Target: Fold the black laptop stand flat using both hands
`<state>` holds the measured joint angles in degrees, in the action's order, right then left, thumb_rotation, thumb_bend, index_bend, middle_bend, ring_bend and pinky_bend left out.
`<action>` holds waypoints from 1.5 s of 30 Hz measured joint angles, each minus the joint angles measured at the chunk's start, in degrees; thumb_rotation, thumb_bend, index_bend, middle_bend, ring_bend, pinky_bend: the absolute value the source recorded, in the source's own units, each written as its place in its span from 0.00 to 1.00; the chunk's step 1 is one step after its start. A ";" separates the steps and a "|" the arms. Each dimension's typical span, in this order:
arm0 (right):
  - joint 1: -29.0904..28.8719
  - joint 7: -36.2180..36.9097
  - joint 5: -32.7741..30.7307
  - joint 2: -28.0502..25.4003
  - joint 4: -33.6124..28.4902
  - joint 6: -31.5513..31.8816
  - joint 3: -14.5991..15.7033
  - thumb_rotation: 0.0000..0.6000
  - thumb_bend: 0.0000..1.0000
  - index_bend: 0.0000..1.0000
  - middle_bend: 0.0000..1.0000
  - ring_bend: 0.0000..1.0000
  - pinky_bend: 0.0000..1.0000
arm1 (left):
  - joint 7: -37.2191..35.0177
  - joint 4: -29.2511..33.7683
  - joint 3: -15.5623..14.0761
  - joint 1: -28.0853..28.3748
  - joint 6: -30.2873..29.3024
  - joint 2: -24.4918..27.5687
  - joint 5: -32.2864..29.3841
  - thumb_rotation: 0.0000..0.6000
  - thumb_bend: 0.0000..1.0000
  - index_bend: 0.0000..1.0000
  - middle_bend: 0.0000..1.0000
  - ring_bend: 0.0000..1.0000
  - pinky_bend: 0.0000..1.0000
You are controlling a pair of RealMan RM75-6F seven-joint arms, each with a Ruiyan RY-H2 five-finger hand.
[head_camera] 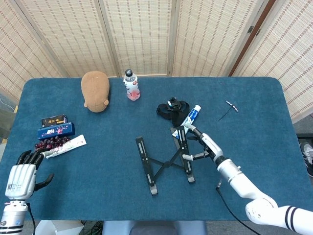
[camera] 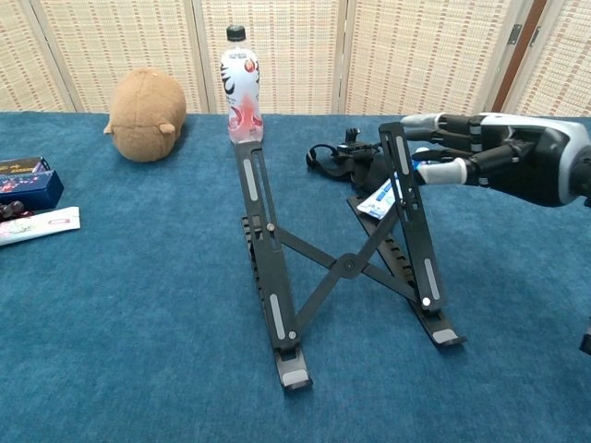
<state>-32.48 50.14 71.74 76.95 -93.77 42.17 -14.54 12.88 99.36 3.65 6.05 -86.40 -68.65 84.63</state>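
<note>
The black laptop stand stands opened near the middle of the blue table, its two rails raised and joined by a crossed brace. My right hand has its fingers spread and reaches the upper end of the stand's right rail, with the fingertips at or just touching it; it grips nothing. My left hand hovers at the table's front left corner, far from the stand, fingers partly curled and holding nothing; the chest view does not show it.
Behind the stand lie a black strap bundle and a toothpaste tube. A bottle and a brown plush stand at the back. Boxes, grapes and a packet are at the left, and a small metal tool at the right.
</note>
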 measured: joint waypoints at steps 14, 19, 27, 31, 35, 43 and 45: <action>0.00 10.59 12.00 1.03 2.14 3.85 1.84 1.00 0.00 0.06 0.18 0.12 0.23 | -0.61 0.98 -0.33 -0.30 -0.13 0.64 0.27 1.00 0.21 0.27 0.23 0.28 0.17; 1.29 17.94 21.14 -1.20 2.43 10.52 5.80 1.00 0.00 0.07 0.19 0.12 0.25 | -0.32 1.46 -0.36 -0.04 -0.02 0.64 0.88 1.00 0.21 0.27 0.23 0.28 0.17; 4.17 22.67 32.80 -6.28 2.46 24.33 14.46 1.00 0.00 0.07 0.19 0.12 0.25 | 0.71 2.33 -0.58 0.26 0.25 0.47 1.51 1.00 0.21 0.27 0.23 0.28 0.17; 5.54 22.61 36.18 -8.77 1.95 28.59 18.54 1.00 0.00 0.07 0.19 0.12 0.25 | 1.18 2.88 -0.65 0.36 0.24 0.33 1.87 1.00 0.21 0.27 0.23 0.28 0.17; 6.68 21.79 37.96 -10.46 1.29 31.57 21.48 1.00 0.00 0.07 0.19 0.12 0.25 | 1.51 3.25 -0.73 0.39 0.31 0.30 1.93 1.00 0.21 0.28 0.23 0.28 0.17; 7.63 18.84 37.22 -11.83 0.45 34.03 23.69 1.00 0.00 0.07 0.18 0.12 0.25 | 1.80 3.42 -0.73 0.54 0.38 0.11 2.11 1.00 0.21 0.28 0.23 0.28 0.17; 7.16 18.41 36.45 -11.71 0.34 33.58 23.59 1.00 0.00 0.07 0.18 0.12 0.25 | 1.77 3.44 -0.74 0.55 0.36 0.11 2.18 1.00 0.21 0.28 0.23 0.28 0.17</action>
<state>-25.31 68.55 108.18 65.24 -93.42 75.75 9.05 14.65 102.81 2.91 6.60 -86.04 -68.54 86.81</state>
